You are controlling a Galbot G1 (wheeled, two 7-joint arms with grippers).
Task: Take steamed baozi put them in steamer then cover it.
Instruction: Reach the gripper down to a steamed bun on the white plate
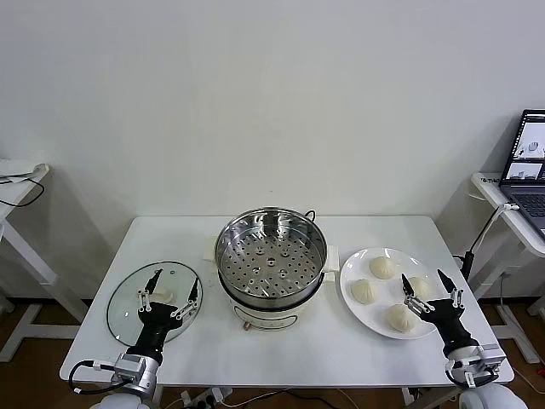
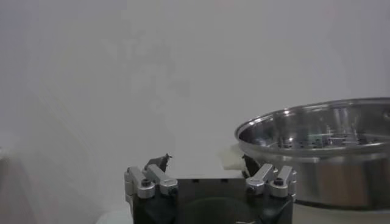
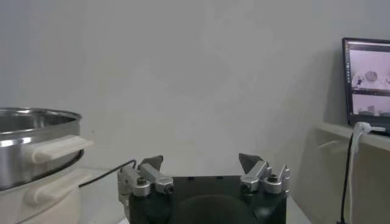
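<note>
The steamer [image 1: 271, 256], a shiny steel pot with a perforated tray inside on a cream base, stands uncovered mid-table; it also shows in the left wrist view [image 2: 329, 143] and the right wrist view [image 3: 30, 143]. Several cream-white baozi [image 1: 383, 267] lie on a white plate [image 1: 351, 271] to its right. A round glass lid [image 1: 128, 307] lies flat on its left. My left gripper [image 1: 176, 281] [image 2: 206, 159] hovers open over the lid. Over the plate's near right part my right gripper [image 1: 423, 279] [image 3: 201, 159] is open. Neither holds anything.
The white table [image 1: 341, 358] ends just in front of both grippers. A side table with an open laptop [image 1: 530, 158] [image 3: 367, 79] stands at the right, and another side table [image 1: 17, 183] at the left. A black cable runs behind the steamer.
</note>
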